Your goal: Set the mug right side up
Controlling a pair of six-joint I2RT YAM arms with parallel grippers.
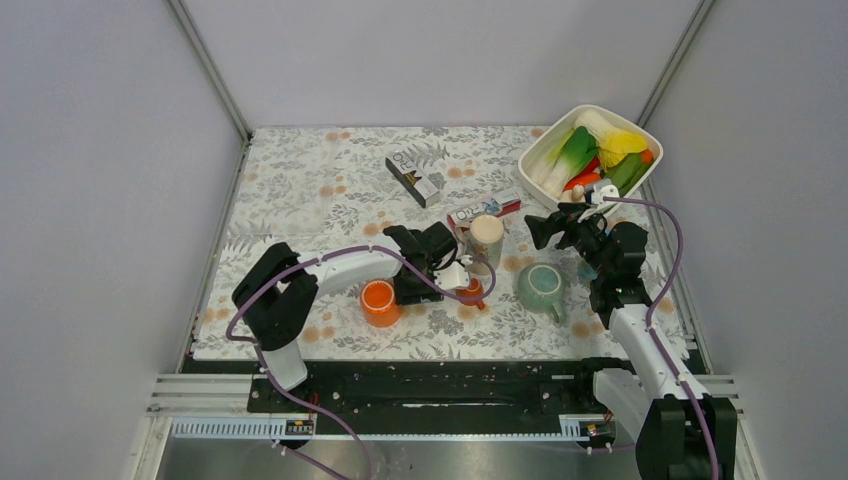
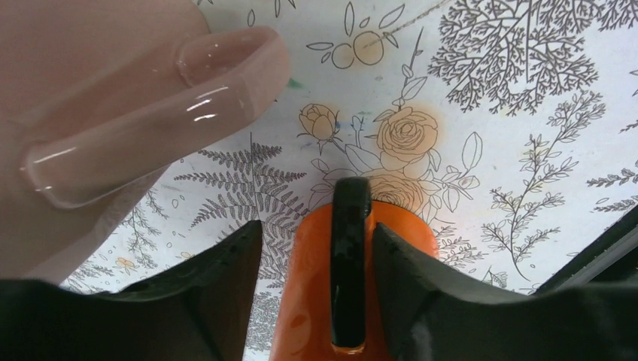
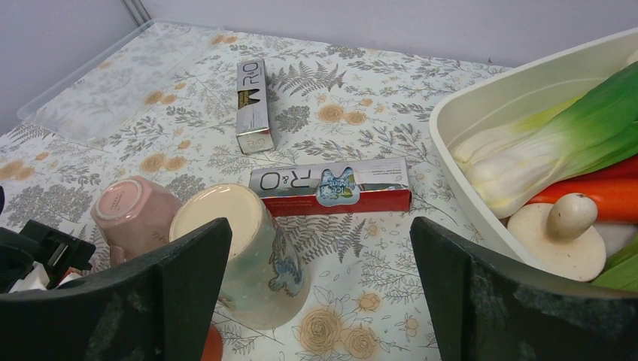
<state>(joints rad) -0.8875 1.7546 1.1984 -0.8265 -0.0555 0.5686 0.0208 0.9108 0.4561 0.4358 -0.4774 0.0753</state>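
Fingers (image 2: 218,293) of the left gripper (image 2: 316,229) straddle the handle of a small orange mug (image 2: 308,301) on the flowered tablecloth (image 2: 527,113). A dark strip down the mug's middle sits right between them. A sliver of cloth shows between one finger and the orange wall, so the jaws are spread around the mug's handle and not clamped on it. Whether this mug stands on its base or its rim cannot be told from the wrist view. From above, it (image 1: 472,292) lies at the tip of the left gripper (image 1: 462,283).

Just beyond the fingers and off to one side, a pink mug (image 2: 90,90) fills the corner of the left wrist view, its glossy handle turned toward the tool. Behind the left gripper, back along its arm, an orange cup (image 1: 378,300) stands base up.

The right gripper (image 3: 320,301) hangs with its jaws wide apart, gripping nothing. Ahead of it and low to its left, a cream mug (image 3: 241,256) stands base up, with the pink mug (image 3: 132,214) base up just beside that. Past the cream mug lies a red and white toothpaste box (image 3: 331,184), and a second box (image 3: 252,105) further out. To this gripper's right is a white bin (image 3: 466,113) of vegetables. In the overhead view a green mug (image 1: 540,285) stands base up near the right arm.
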